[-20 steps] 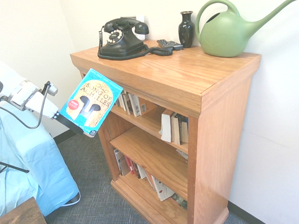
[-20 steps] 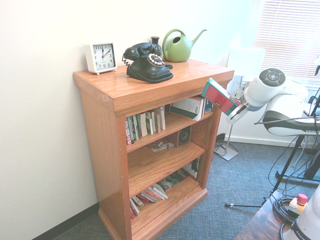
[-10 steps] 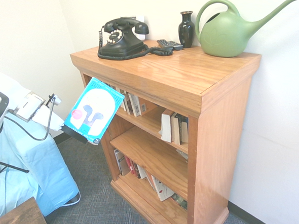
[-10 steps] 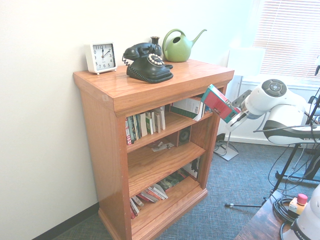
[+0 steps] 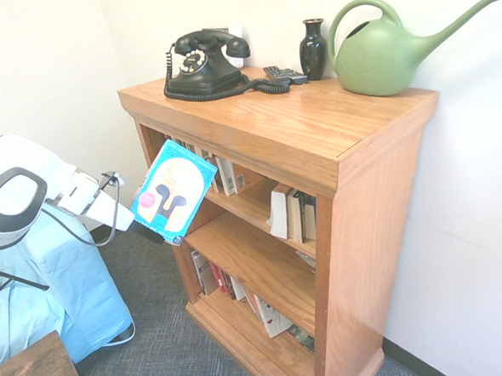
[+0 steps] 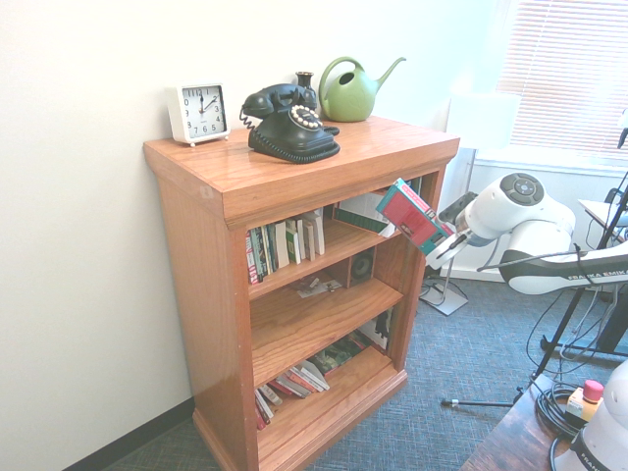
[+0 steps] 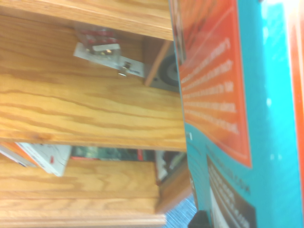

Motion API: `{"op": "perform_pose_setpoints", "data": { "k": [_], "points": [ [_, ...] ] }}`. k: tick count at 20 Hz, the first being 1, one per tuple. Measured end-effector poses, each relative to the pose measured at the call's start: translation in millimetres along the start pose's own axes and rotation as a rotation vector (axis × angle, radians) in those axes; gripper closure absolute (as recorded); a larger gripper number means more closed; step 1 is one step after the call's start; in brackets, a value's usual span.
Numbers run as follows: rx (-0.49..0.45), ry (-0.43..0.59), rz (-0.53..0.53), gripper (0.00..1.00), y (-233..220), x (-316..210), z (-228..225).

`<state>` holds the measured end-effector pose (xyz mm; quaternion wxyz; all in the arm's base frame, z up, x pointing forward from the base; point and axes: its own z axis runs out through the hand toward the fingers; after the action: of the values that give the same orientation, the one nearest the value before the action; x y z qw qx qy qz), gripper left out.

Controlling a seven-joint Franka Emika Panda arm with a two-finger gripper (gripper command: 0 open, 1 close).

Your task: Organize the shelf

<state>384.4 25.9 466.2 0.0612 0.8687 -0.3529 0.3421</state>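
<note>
Against the wall stands the shelf, an oak bookcase with three inner levels, the upper and lowest holding rows of books. On its top board rest a black telephone, a dark vase, a green watering can and, in the second exterior view, a white clock. Before the open front, the white arm's pincer is clamped on the lower edge of a turquoise book, held tilted in the air just beside the upper shelf level; its back cover bears an orange panel.
</note>
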Motion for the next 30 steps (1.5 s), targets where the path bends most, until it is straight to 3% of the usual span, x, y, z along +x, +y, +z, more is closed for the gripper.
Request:
{"op": "perform_pose_setpoints", "data": {
  "k": [19, 30],
  "points": [
    [0.153, -0.071, 0.007, 1.00, -11, -12, 64],
    [0.223, -0.230, 0.020, 1.00, -24, -40, 100]
  ]
}}
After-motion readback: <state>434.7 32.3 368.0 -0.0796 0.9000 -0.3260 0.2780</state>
